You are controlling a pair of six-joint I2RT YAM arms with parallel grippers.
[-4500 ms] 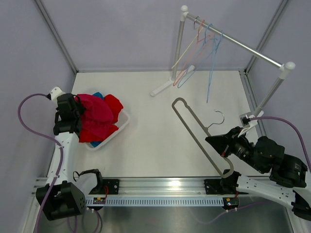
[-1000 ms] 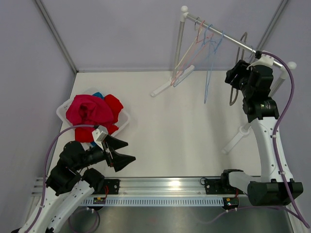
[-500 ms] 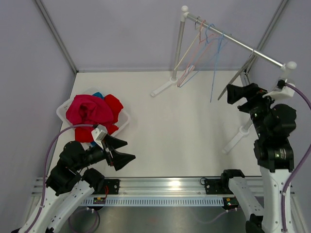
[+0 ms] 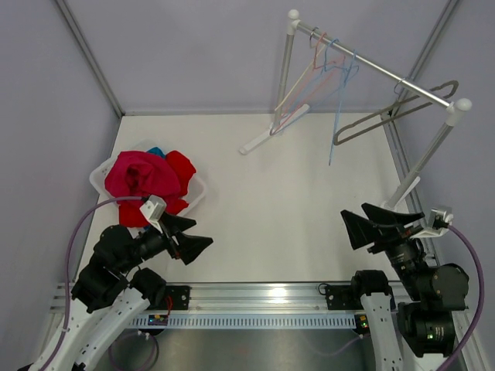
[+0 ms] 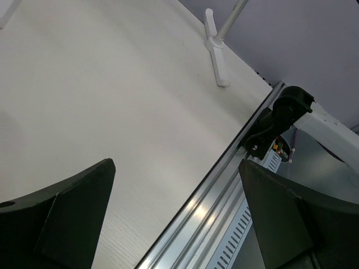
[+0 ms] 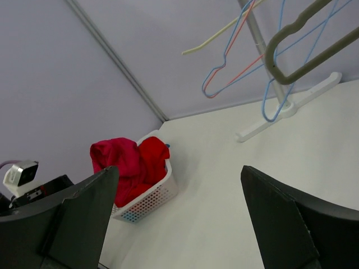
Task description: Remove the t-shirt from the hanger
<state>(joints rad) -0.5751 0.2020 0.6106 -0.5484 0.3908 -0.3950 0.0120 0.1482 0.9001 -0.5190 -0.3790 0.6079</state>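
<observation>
The crimson t-shirt [image 4: 138, 175] lies heaped in the white basket [image 4: 198, 195] at the left, off the hanger; the right wrist view shows this t-shirt [image 6: 119, 161] too. The grey hanger [image 4: 371, 125] hangs bare from the rail [image 4: 371, 66] at the back right, and the hanger [image 6: 314, 61] shows at the upper right of the right wrist view. My left gripper [image 4: 206, 234] [image 5: 175, 165] hovers open over the near table, right of the basket. My right gripper [image 4: 353, 212] [image 6: 178, 168] stands open and empty at the near right, well below the hanger.
A brighter red garment [image 4: 180, 170] and a bit of blue cloth share the basket. Thin pink and blue hangers [image 4: 319, 71] hang at the rail's left end. The rack's white feet [image 4: 263, 137] rest on the table. A metal mounting rail [image 4: 263, 297] runs along the near edge.
My right gripper has opened, let go of the hanger on the rail and dropped back to the near right. The hanger swings on the rail. The left arm has moved to the near table and opened its gripper.
</observation>
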